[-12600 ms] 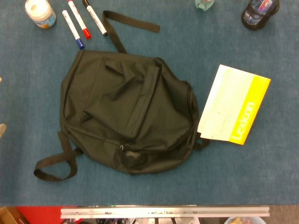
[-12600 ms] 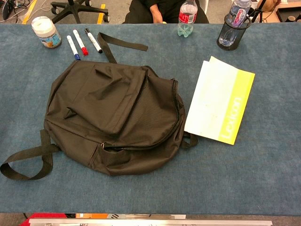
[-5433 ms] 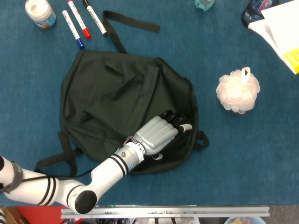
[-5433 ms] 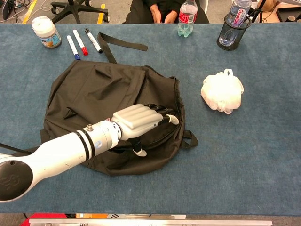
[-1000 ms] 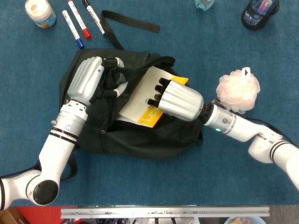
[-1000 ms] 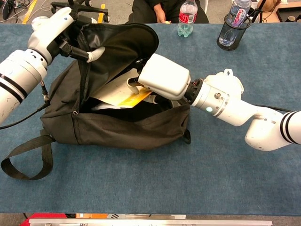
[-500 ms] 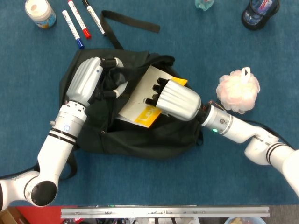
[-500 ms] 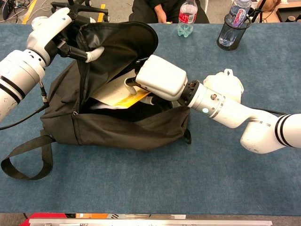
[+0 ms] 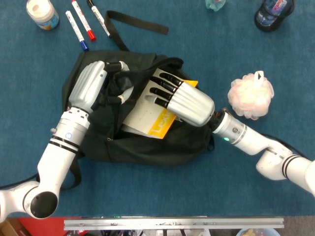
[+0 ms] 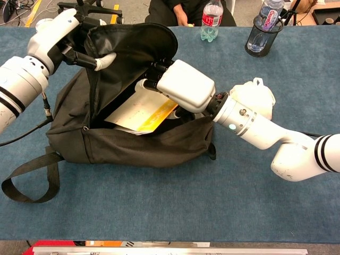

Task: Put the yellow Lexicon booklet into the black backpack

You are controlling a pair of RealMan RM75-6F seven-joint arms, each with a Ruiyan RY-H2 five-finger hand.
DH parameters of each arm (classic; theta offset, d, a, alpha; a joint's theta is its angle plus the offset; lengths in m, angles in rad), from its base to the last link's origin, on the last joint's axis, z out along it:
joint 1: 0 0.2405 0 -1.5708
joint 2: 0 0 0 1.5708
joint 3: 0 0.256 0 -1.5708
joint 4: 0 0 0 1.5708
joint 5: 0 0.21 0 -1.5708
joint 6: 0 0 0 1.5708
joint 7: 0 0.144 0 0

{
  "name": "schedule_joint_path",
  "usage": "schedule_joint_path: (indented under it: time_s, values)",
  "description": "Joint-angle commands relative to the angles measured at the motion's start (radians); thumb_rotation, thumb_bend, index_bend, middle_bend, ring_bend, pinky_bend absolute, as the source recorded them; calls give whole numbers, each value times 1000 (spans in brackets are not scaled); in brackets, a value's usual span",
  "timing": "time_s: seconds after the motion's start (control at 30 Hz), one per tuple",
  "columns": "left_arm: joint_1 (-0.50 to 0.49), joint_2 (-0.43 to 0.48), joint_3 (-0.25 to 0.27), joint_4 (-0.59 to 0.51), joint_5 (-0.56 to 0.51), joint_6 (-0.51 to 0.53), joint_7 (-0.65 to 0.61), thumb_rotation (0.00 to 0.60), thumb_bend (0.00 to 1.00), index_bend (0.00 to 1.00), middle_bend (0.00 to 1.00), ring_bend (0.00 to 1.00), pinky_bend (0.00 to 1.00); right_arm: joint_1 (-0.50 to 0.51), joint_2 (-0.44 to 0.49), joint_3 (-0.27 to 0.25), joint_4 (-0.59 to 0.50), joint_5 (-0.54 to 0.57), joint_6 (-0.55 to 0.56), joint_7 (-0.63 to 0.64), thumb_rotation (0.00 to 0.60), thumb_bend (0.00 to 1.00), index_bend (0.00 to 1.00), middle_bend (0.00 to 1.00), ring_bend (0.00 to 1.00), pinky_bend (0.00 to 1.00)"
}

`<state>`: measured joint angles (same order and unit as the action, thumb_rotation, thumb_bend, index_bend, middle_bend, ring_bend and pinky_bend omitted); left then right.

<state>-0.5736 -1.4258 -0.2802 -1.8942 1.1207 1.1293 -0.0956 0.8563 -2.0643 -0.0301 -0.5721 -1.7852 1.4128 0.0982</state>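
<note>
Your left hand (image 10: 61, 32) grips the raised flap of the black backpack (image 10: 133, 143), holding the opening wide on the blue table (image 10: 223, 202). The backpack lies left of the table's centre, with its loose strap (image 10: 29, 183) looping toward the near left corner. Your right hand (image 10: 183, 85) reaches in from the right and rests on the yellow booklet (image 10: 141, 114), fingers (image 9: 162, 91) stretched over its pale cover; you cannot tell from either view whether the thumb clamps it from beneath. The booklet sits tilted in the mouth of the backpack, its near end down inside and its yellow band with lettering facing up; part of it is hidden under your right hand. Just right of the backpack, beyond your right forearm, sits a pale mesh bath sponge (image 9: 251, 96). Along the far edge, from left to right, stand a white jar (image 9: 42, 12), three markers (image 9: 81, 24), a clear bottle (image 10: 211, 21) and a dark cup (image 10: 263, 34) holding another bottle.
</note>
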Motion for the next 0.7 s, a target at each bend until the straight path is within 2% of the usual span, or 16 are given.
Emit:
schedule_joint_path:
  time_s: [0.03, 0.27, 0.47, 0.7]
  values:
    - [1, 2, 1, -2, 2, -1, -2, 600, 371, 637, 771, 792, 1000, -11, 25, 7, -55, 11, -3, -35, 600, 0, 314, 352, 147, 229]
    - [3, 13, 1, -6, 0, -7, -11, 600, 371, 635, 770, 787, 1000, -42, 100, 2, -186, 15, 9, -78, 600, 0, 314, 394, 156, 234]
    - [0, 19, 7, -13, -4, -19, -9, 600, 371, 635, 770, 786, 1000, -73, 175, -19, -289, 11, -5, -129, 600, 0, 314, 528, 290, 302]
    - [-1, 24, 15, -16, -16, -31, -7, 600, 370, 630, 764, 784, 1000, -103, 238, -35, -358, 5, -11, -148, 600, 0, 317, 554, 317, 363]
